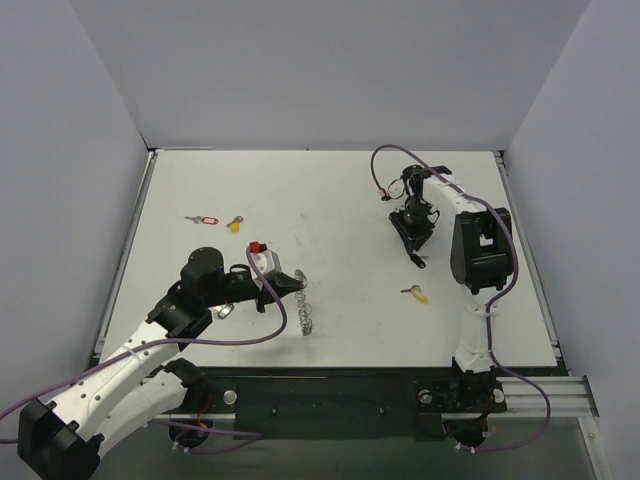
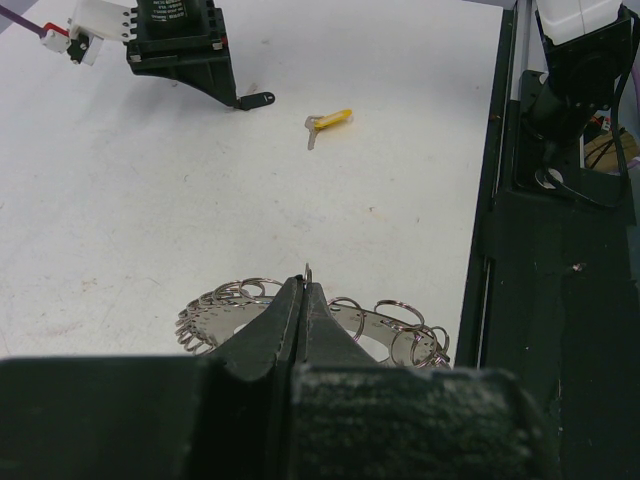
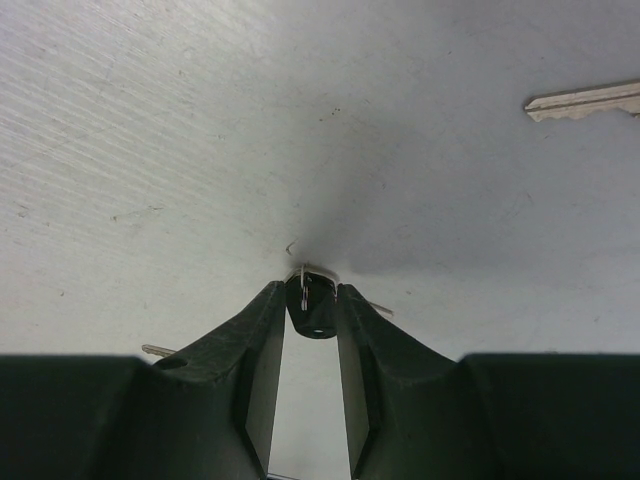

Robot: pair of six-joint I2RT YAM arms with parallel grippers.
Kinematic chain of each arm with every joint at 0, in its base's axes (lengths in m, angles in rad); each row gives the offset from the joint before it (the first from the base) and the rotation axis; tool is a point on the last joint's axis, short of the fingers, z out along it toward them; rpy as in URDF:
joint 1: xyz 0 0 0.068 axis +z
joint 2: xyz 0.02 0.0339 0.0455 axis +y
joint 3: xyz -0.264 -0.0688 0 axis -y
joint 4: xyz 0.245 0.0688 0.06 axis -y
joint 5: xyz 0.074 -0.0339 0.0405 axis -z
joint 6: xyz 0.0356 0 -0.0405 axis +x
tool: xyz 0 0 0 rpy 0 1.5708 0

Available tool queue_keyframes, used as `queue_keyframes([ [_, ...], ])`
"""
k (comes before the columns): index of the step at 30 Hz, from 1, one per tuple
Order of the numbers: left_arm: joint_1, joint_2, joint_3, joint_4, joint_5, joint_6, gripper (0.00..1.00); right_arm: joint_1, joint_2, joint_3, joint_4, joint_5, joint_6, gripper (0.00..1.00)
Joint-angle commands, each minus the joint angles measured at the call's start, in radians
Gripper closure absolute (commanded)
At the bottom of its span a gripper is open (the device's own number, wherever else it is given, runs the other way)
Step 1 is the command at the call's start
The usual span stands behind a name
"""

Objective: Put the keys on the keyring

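Nearest, the left claw (image 2: 304, 287) is clamped shut on the keyring (image 2: 380, 322) near the front edge of the counter (image 2: 150, 200); that thin wire could twist loose. Farther out, the right claw (image 3: 308, 293) pinches the black-headed key (image 3: 312, 310) only at its tips, so it may slip out.

2 white-and-black arms (image 1: 140, 350), purple cables (image 1: 374, 170)

**Top view:** I look down from above and behind the arm bases (image 1: 460, 395) over the whole table (image 1: 330, 200). **Left wrist view:** low, I face along the left gripper (image 2: 303, 285), past the keyring (image 2: 400, 325), toward the yellow key (image 2: 335, 118) and right arm (image 2: 175, 40). All of these also appear in the top view. **Right wrist view:** I sit close to the tabletop, facing the black key (image 3: 318, 318) inside the right gripper (image 3: 310, 288).
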State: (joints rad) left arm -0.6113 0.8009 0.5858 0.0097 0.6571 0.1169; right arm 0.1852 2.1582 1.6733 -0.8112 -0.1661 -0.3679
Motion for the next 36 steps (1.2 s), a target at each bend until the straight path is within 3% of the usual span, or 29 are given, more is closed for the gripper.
queue_keyframes([
  [1,0.007,-0.005,0.017,0.041,0.024,0.015,1.00,0.008,-0.037,0.014,-0.039,0.022,0.007,0.76],
  [13,0.012,0.004,0.019,0.039,0.024,0.015,1.00,0.007,-0.118,0.016,-0.045,-0.001,0.009,0.76],
  [36,0.013,-0.005,0.019,0.038,0.027,0.013,1.00,0.017,-0.004,-0.020,-0.032,0.040,0.009,0.77],
])
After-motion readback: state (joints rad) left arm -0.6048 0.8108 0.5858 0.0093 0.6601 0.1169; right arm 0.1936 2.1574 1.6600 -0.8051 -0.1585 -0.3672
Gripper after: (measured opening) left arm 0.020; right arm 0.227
